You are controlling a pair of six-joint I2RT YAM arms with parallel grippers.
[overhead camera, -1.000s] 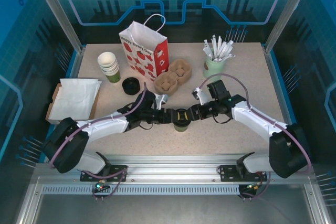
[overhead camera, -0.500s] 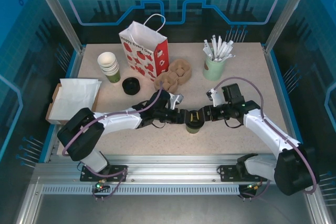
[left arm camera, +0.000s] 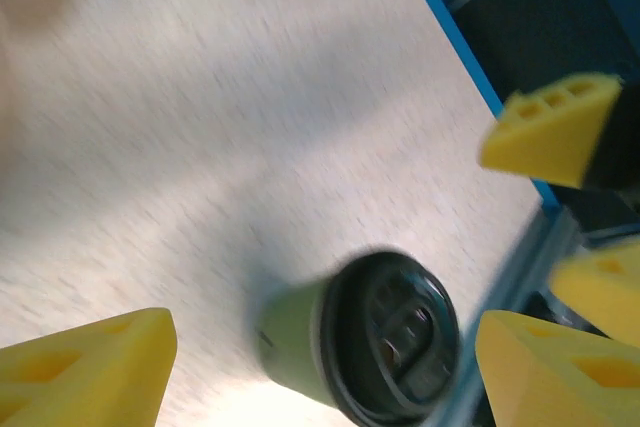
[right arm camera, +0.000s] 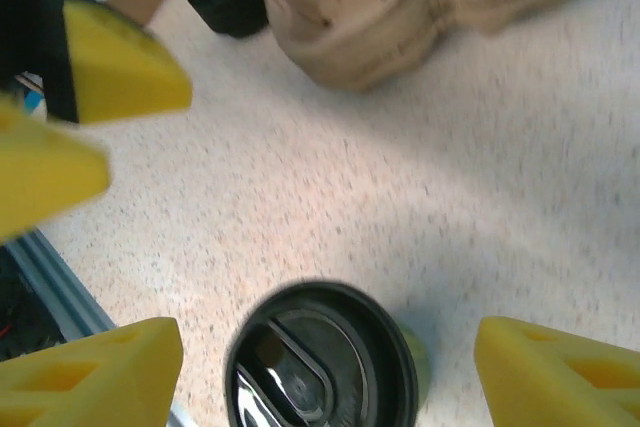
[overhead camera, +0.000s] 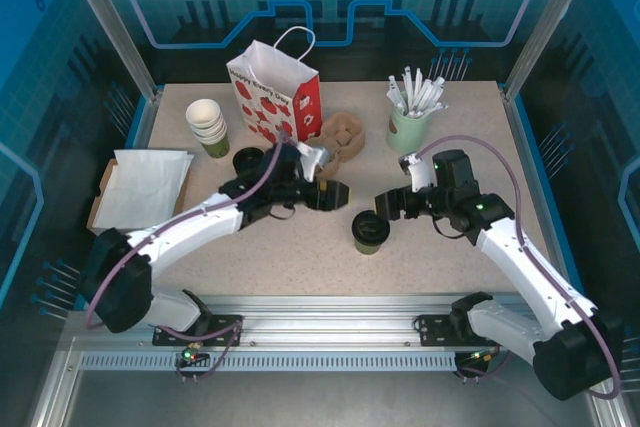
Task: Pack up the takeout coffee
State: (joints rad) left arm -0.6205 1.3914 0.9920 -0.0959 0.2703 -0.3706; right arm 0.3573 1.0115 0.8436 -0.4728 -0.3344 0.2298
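1. Both arms have drawn back from the coffee cup, which they flanked half a second ago. The cup has kept its spot since then, standing upright with its black lid on, at the near middle of the table.
2. Seen from above, the left gripper is at about 10 o'clock from the cup, near it but apart. Its jaws are spread wide and hold nothing.
3. The right gripper is at about 1 o'clock from the cup, just beside it and not touching. It too is wide open and empty.
4. The paper bag stands open at about 11 o'clock from the cup, well apart, with the pulp cup trays lying between them.
5. The cup should be light, though any drink inside would add weight and slosh. Its paper wall is soft and will dent under a hard squeeze. The plastic lid is slick and only snapped on. The left wrist picture is blurred, so whether the lid is fully seated is hard to tell.
6. The best hold is probably across the wall just under the lid, where the rolled rim stiffens the paper. Squeeze gently, keep it upright, and never lift by the lid.
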